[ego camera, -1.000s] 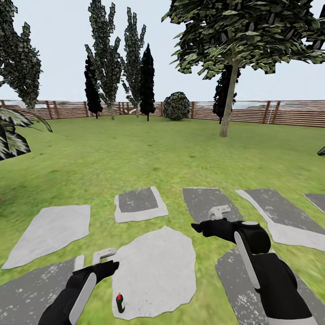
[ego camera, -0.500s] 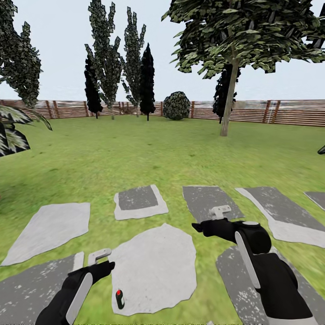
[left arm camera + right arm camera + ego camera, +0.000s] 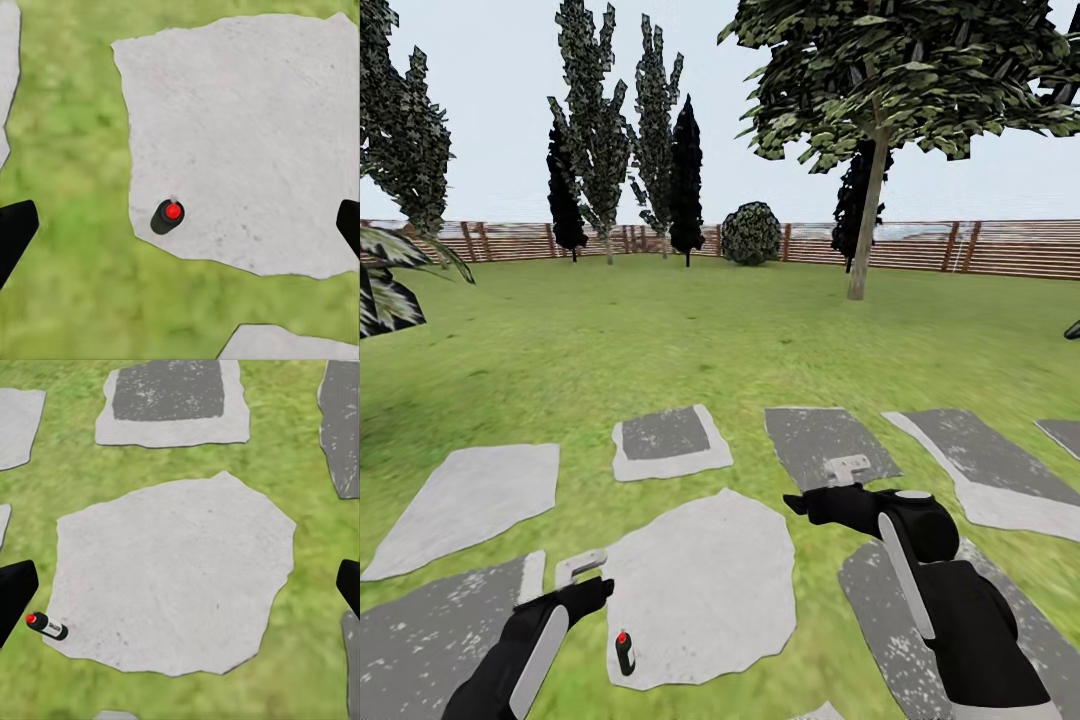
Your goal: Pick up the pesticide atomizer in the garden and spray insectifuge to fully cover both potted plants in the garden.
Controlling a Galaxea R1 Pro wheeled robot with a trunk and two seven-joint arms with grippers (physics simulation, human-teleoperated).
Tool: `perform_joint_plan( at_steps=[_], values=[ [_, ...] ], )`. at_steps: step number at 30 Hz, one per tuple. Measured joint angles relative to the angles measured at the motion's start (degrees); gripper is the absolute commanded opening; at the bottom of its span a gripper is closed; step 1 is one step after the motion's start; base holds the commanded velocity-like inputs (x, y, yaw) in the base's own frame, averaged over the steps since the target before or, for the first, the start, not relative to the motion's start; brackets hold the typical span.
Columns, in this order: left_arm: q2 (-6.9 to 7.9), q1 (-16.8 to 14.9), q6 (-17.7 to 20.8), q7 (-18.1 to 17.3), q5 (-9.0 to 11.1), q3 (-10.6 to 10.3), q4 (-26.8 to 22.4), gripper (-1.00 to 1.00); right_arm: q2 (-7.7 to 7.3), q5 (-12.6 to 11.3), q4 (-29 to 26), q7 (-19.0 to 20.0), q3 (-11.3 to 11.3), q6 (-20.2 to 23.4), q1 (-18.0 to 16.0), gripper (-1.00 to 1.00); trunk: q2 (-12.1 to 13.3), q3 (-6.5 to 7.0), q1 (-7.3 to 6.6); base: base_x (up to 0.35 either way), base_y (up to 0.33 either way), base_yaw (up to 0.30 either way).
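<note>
Lowered slightly, the left claw (image 3: 582,572), spread empty, hangs above the red-capped cylindrical atomizer (image 3: 624,652).

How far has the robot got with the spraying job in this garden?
It is barely begun. The robot has reached the pesticide atomizer, which stands upright and untouched on a pale stone slab. The left hand hangs open above and beside the bottle, and the right hand is open too. Still left: grasp the bottle, find both potted plants and spray them.
</note>
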Motion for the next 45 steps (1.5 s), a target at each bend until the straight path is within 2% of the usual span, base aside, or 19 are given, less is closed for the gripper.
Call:
perform_joint_plan(
  at_steps=[7, 26, 28, 32, 35, 37, 45],
  values=[
    [-0.24, 0.1, -1.0, 2.5, -0.4, -0.2, 0.0, 1.00, 0.01, 0.0, 0.0, 0.0, 0.1, 0.0, 0.0, 1.00, -2.8, -1.26, 1.54, 0.000, 0.000, 0.000],
    [-0.36, 0.2, -1.2, 2.4, -0.5, -0.3, 0.9, 1.00, -0.06, 0.0, 0.0, 0.0, -0.3, 0.0, 0.0, 1.00, -10.4, -4.67, 5.71, 0.000, 0.000, 0.000],
    [-0.44, 0.1, -1.2, 2.4, -0.3, -1.6, 0.9, 1.00, 0.03, 0.1, 0.0, -0.1, -0.5, 0.0, -0.1, 1.00, -10.5, -5.11, 5.77, 0.000, 0.000, 0.000],
    [-0.55, 0.1, -1.5, 2.3, 0.0, -2.9, 0.9, 1.00, -0.18, 0.3, 0.0, -0.2, -0.8, 0.0, -1.0, 1.00, -10.5, -5.99, 5.88, 0.000, 0.000, 0.000],
    [-0.86, 0.1, -1.8, 2.3, -0.2, -3.2, 0.9, 1.00, -0.06, 0.3, 0.0, -0.2, -0.8, 0.0, -2.1, 1.00, -10.6, -6.66, 5.95, 0.000, 0.000, 0.000],
    [-1.37, 0.1, -2.7, 2.9, -0.3, -3.3, 0.9, 1.00, 0.03, 0.2, 0.0, -0.1, -0.5, 0.0, -4.7, 1.00, -10.6, -7.10, 6.00, 0.000, 0.000, 0.000],
    [-1.40, 0.1, -2.5, 3.0, -0.7, -3.4, -0.3, 1.00, 0.03, 0.3, 0.0, 0.0, -0.4, 0.0, -5.1, 1.00, -10.7, -8.88, 6.21, 0.000, 0.000, 0.000]
  ],
)
